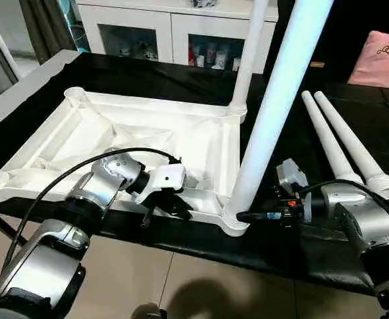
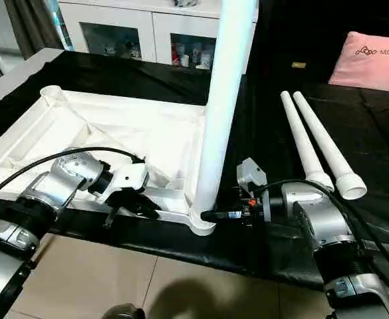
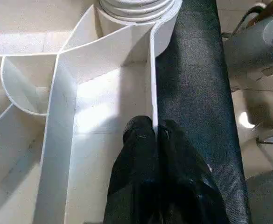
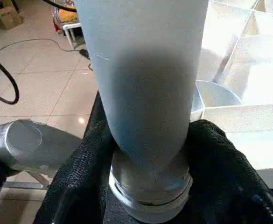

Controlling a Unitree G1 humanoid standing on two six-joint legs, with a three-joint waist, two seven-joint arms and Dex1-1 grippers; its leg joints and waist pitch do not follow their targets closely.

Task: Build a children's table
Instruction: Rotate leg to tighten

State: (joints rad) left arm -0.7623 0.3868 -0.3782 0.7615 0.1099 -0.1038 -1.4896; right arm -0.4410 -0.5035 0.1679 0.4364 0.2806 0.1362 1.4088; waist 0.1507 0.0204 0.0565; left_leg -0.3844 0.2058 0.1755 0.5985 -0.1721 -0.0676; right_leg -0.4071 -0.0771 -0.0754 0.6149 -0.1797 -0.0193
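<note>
The white tabletop point(image 1: 147, 133) lies underside up on the black table. One white leg point(image 1: 274, 113) stands in its near right corner socket, and a second leg point(image 1: 247, 60) stands in the far right socket. My right gripper point(image 1: 247, 216) reaches in from the right. Its black fingers point(image 4: 80, 172) press both sides of the near leg's base point(image 4: 150, 107). My left gripper point(image 3: 154, 130) is shut on the tabletop's thin front rim wall point(image 3: 151, 79), left of that socket. Two more legs point(image 1: 327, 139) lie side by side on the table at the right.
A white glass-door cabinet point(image 1: 174, 26) stands behind the table, and a pink cushion point(image 1: 384, 60) lies at the far right. The table's front edge point(image 1: 201, 246) runs just below the tabletop, with tiled floor beneath. A black cable point(image 1: 68, 176) loops over my left forearm.
</note>
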